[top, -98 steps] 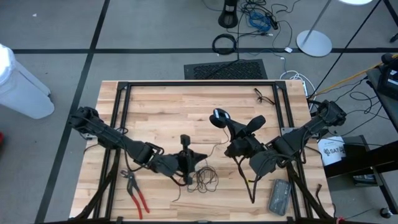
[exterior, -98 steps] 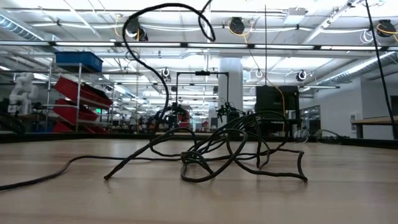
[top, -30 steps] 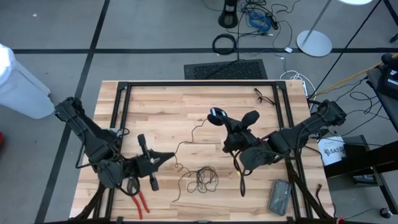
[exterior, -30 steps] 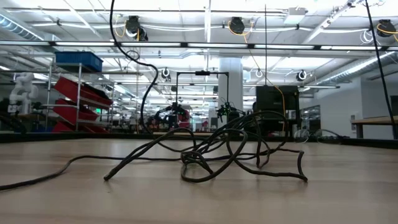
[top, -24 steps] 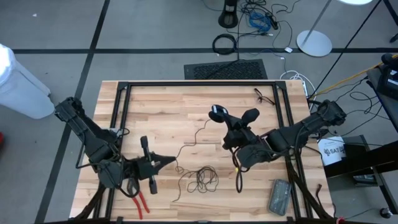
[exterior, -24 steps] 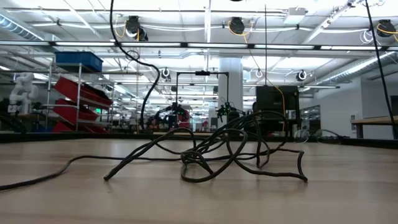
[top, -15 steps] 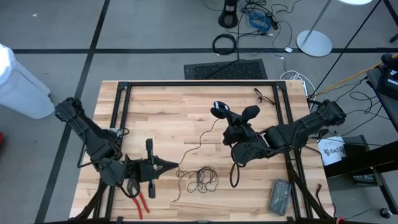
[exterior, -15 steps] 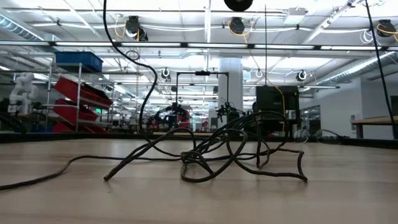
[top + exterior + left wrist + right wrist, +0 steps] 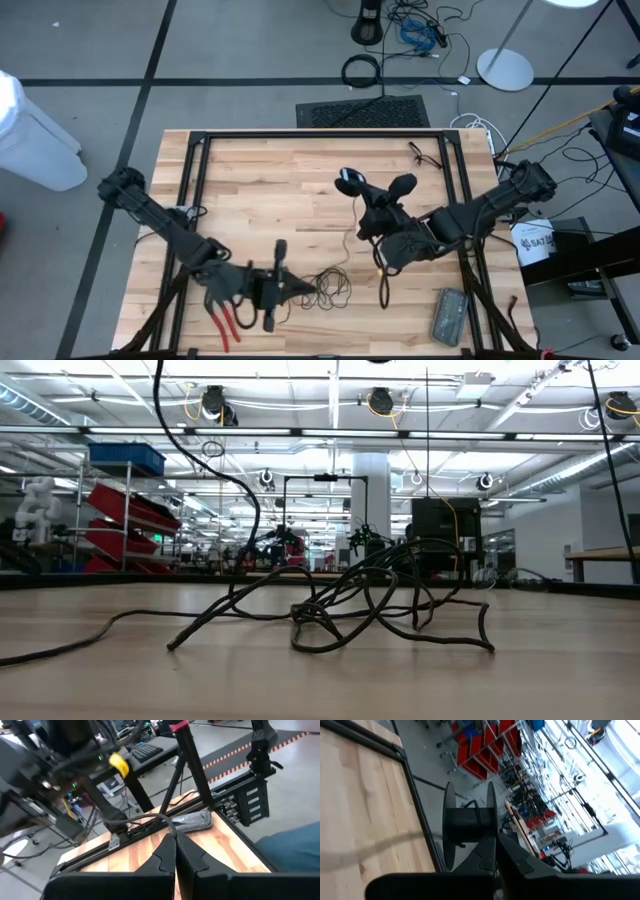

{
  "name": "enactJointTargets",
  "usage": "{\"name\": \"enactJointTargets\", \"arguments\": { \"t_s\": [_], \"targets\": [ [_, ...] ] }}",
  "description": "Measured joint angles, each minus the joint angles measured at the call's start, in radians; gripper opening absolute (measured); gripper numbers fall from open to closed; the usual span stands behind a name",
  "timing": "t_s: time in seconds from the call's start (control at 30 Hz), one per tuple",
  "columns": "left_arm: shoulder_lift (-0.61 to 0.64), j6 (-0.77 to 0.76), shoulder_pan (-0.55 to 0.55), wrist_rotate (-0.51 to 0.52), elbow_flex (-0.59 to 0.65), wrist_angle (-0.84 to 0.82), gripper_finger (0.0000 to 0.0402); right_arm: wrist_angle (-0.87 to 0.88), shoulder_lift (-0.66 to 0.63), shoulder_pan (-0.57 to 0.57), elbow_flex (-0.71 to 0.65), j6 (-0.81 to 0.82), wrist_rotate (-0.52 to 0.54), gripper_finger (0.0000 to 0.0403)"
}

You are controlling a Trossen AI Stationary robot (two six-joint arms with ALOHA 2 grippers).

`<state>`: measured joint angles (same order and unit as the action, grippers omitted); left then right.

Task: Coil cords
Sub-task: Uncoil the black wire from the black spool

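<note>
On counter [image 9: 250, 190], near front edge: tangled cord [image 9: 322, 288], thin strand running up to spool [image 9: 346, 179]. Left gripper [image 9: 296, 289] at tangle's left side, fingers [image 9: 167, 855] together, pinching cord. Right gripper [image 9: 362, 192] raised mid-counter, fingers [image 9: 492, 851] together, clamped on spool. Pliers [image 9: 222, 320] beside left arm.

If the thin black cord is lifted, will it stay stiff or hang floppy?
Probably floppy: the thin black cord lies in loose, tangled loops on the table. It looks light, so it likely drags along and snags on itself.
</note>
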<state>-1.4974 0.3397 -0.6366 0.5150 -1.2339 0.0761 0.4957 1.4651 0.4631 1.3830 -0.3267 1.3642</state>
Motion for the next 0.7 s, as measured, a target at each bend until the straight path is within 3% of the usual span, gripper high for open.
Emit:
{"name": "enactJointTargets", "arguments": {
  "t_s": [0.4, 0.57, 0.7],
  "targets": [
    [-0.111, 0.007, 0.115, -0.036, 0.000, -0.014, 0.0000, -0.201, 0.000, 0.067, 0.000, -0.189, 0.000, 0.0000],
    [-0.117, -0.007, 0.142, 0.071, 0.000, -0.066, 0.0000, -0.256, 0.000, 0.088, 0.000, -0.241, 0.000, 0.0000],
    [-0.110, -0.041, 0.150, 0.235, 0.001, -0.138, 0.0000, -0.311, 0.000, 0.104, 0.000, -0.285, -0.001, 0.0000]
  ]
}}
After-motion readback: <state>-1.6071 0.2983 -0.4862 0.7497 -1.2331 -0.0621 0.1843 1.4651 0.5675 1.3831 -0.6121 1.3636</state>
